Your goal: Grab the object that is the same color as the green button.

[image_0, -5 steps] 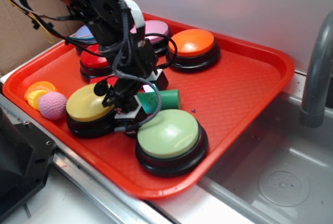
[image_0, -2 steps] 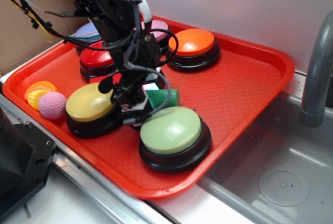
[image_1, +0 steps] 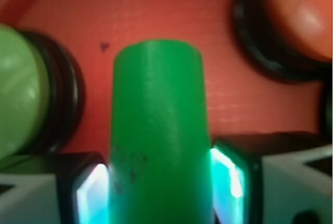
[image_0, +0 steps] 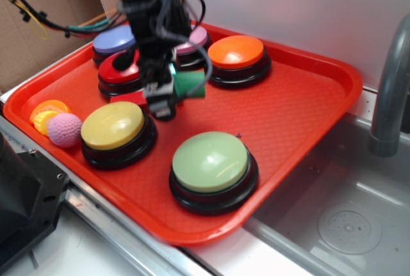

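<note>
My gripper [image_0: 172, 90] is shut on the dark green cylinder [image_0: 189, 84] and holds it lifted above the red tray [image_0: 301, 103], between the red and orange buttons. In the wrist view the cylinder [image_1: 158, 125] fills the gap between both fingers [image_1: 91, 193], and the gripper [image_1: 158, 187] pinches its near end. The pale green button [image_0: 210, 161] on its black base sits at the tray's front; it also shows at the left edge of the wrist view [image_1: 15, 94].
A yellow button [image_0: 113, 125], red button [image_0: 118, 71], purple button [image_0: 114, 38], pink button [image_0: 192, 39] and orange button [image_0: 236, 52] stand on the tray. A pink knit ball [image_0: 64, 129] and an orange-yellow toy [image_0: 46, 113] lie at the left. A grey faucet [image_0: 391, 90] and sink [image_0: 346, 225] are at the right.
The gripper has risen and moved back with the green cylinder, lifting it off the tray from beside the yellow and green buttons. The green button shifted slightly.
</note>
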